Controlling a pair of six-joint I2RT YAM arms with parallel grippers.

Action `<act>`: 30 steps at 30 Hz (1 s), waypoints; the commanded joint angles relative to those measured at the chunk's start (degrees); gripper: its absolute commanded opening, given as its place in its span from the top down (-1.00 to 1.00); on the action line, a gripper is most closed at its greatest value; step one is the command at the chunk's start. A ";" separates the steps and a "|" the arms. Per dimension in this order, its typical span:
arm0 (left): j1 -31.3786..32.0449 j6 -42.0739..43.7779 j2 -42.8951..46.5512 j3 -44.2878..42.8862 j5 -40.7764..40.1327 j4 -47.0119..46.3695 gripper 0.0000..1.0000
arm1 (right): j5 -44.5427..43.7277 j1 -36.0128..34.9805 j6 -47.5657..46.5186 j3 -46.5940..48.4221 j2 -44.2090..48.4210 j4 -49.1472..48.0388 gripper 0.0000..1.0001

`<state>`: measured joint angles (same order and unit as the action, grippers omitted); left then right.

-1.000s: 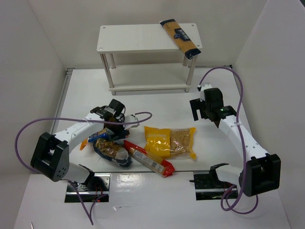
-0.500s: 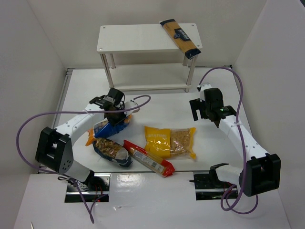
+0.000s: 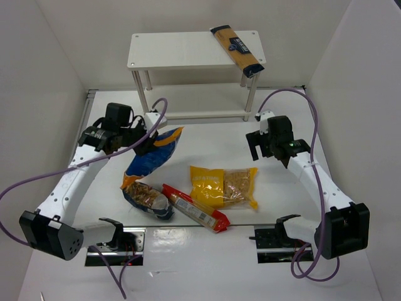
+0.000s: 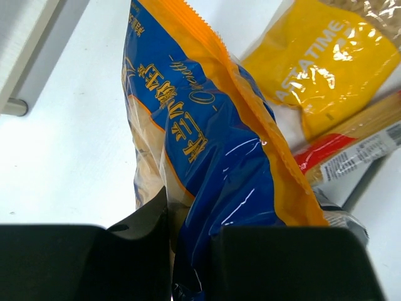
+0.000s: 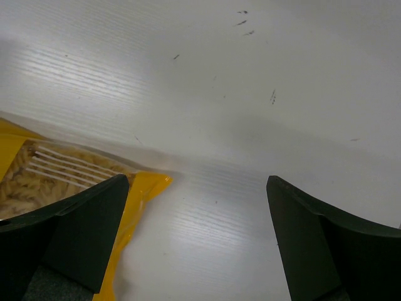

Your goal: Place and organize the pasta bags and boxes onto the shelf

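Observation:
My left gripper (image 3: 145, 142) is shut on the blue-and-orange bag (image 3: 153, 155), which hangs tilted above the table in front of the shelf's (image 3: 188, 51) left legs. In the left wrist view the bag (image 4: 207, 150) is pinched between the dark fingers of that gripper (image 4: 191, 244). A long tan-and-navy packet (image 3: 237, 49) lies on the shelf's top board at the right. On the table lie the yellow bag (image 3: 224, 186), the long red packet (image 3: 195, 208) and the dark-blue clear bag (image 3: 147, 199). My right gripper (image 3: 263, 145) stands open well above the table, and nothing sits between its fingers; the yellow bag's corner (image 5: 37, 175) lies beside its left finger.
White walls close in the table on the left, right and back. A purple cable (image 3: 156, 119) loops over the left arm near the shelf's lower board (image 3: 194, 116). One shelf foot (image 4: 12, 106) shows at the left of the left wrist view.
My left gripper shut on the blue-and-orange bag, lifted it off the pile and carried it back. The right arm has barely moved.

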<state>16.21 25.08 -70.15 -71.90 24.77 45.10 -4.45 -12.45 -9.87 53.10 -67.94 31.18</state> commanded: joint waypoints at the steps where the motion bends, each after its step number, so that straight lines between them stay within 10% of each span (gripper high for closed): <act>1: -2.58 -0.12 3.70 -1.94 11.43 -2.83 1.00 | 3.91 -1.79 -2.00 0.51 2.20 -0.33 -0.98; 15: -13.73 -0.74 3.18 -5.62 27.86 -3.35 1.00 | 21.13 -13.30 -11.22 2.18 4.40 -3.13 -0.98; 30: -27.80 -0.74 3.70 -7.30 44.74 -1.77 1.00 | 51.71 -18.49 -9.64 23.25 -21.51 -12.90 -0.98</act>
<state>-9.65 24.77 -69.14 -77.06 58.33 47.75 36.75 -30.52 -20.18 70.04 -85.17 22.15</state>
